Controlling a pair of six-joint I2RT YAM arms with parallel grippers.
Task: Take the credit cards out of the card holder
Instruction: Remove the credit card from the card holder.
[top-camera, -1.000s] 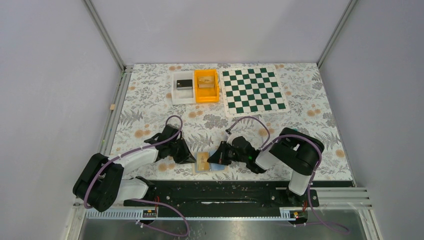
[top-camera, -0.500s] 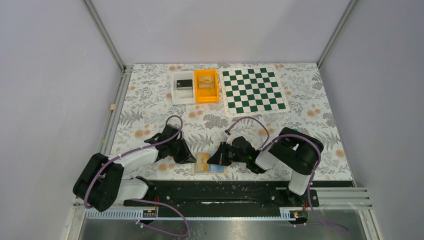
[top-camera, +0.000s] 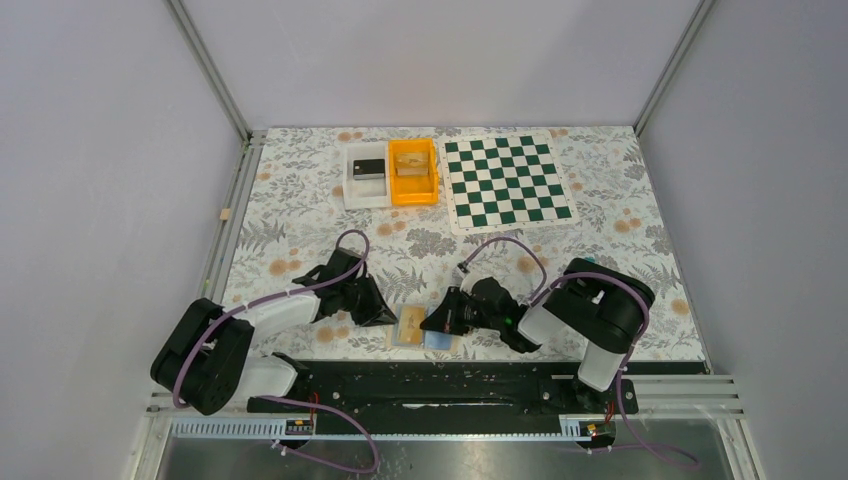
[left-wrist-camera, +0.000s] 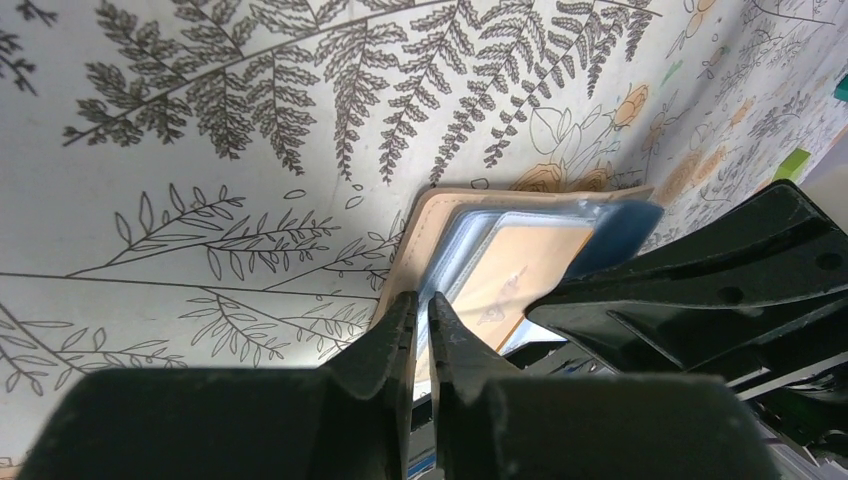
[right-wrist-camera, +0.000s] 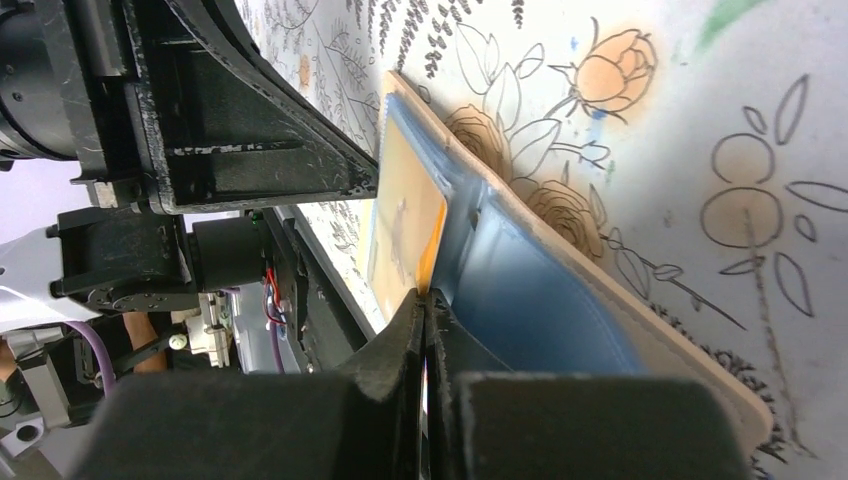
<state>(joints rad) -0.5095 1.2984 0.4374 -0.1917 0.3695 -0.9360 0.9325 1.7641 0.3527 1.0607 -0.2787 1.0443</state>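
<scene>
The card holder (top-camera: 437, 339) lies open near the table's front edge, between my two grippers. It has light-blue panels and a tan border. A tan-orange card (top-camera: 408, 323) sits on its left panel. My left gripper (top-camera: 386, 318) is shut on the holder's left edge, and the left wrist view shows the tan border (left-wrist-camera: 420, 225) running in between the jaws (left-wrist-camera: 421, 312). My right gripper (top-camera: 432, 323) is shut on the near edge of the card (right-wrist-camera: 405, 225), which stands partly out of the blue pocket (right-wrist-camera: 540, 300). Its jaws (right-wrist-camera: 425, 305) pinch the card's rim.
A white tray (top-camera: 362, 188) holding a dark box and an orange bin (top-camera: 413, 185) stand at the back. A green-and-white chessboard (top-camera: 506, 180) lies to their right. The black base rail (top-camera: 440, 385) runs just in front of the card holder at the near edge.
My right gripper has shifted slightly right and toward the near edge with the card's edge in it. The left gripper holds its place on the holder.
</scene>
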